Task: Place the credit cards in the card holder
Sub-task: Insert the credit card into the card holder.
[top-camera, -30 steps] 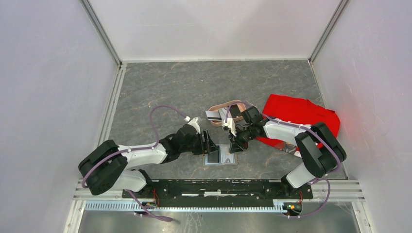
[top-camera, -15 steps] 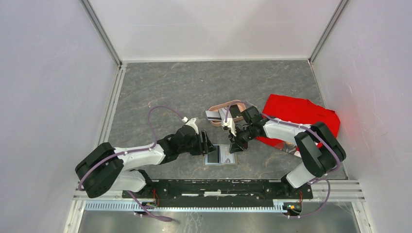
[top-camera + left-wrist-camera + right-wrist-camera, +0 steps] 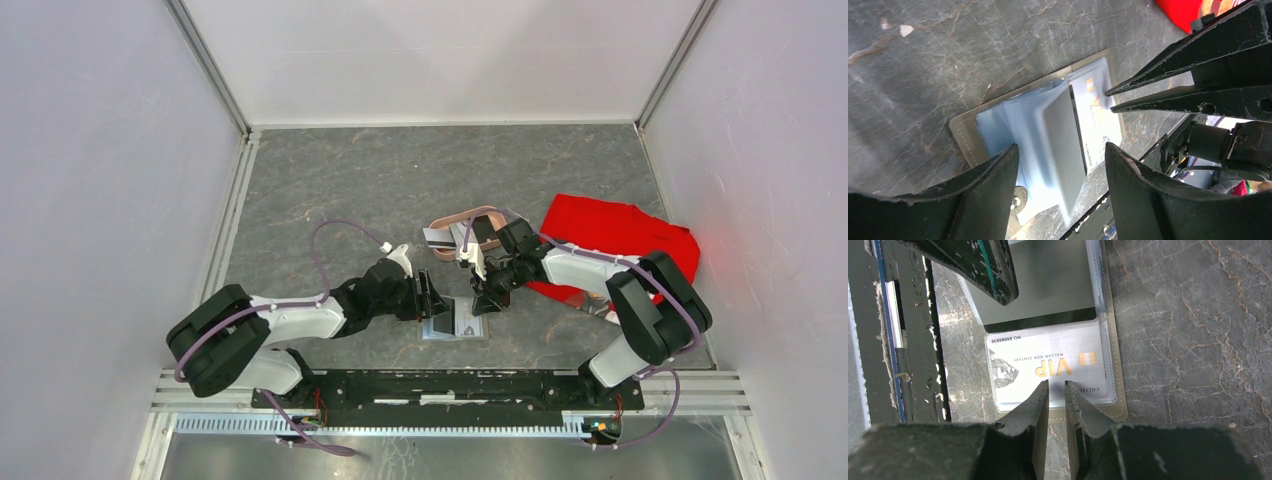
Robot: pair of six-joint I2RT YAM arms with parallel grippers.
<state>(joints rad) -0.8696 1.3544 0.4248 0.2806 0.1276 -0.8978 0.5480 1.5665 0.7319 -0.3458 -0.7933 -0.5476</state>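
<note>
Open olive card holder [image 3: 455, 335] lies flat on the grey table [image 3: 380, 190], centre, by the near edge, btwn both arms. L gripper [image 3: 1061, 148] is released, fingers wide apart, straddling a grey card [image 3: 1060, 130] tilted up from the holder's left panel. R gripper [image 3: 1056, 384] is almost closed w/ a thin empty gap, grasping nothing, tips at the edge of the VIP card [image 3: 1048, 362] on the right panel. Farther back, a pink tray [image 3: 470, 213] holds several more cards [image 3: 437, 238]. A red cloth [image 3: 615, 235] is to its right.

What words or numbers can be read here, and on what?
"VIP": gold letters on the whitish card lying in the card holder.
"MALSON NEW CENTURY": same card, small, seen upside down.
"NO.888888": along that card's edge; last digits unclear.
Print at the card's near corner: partly hidden, unreadable.
</note>
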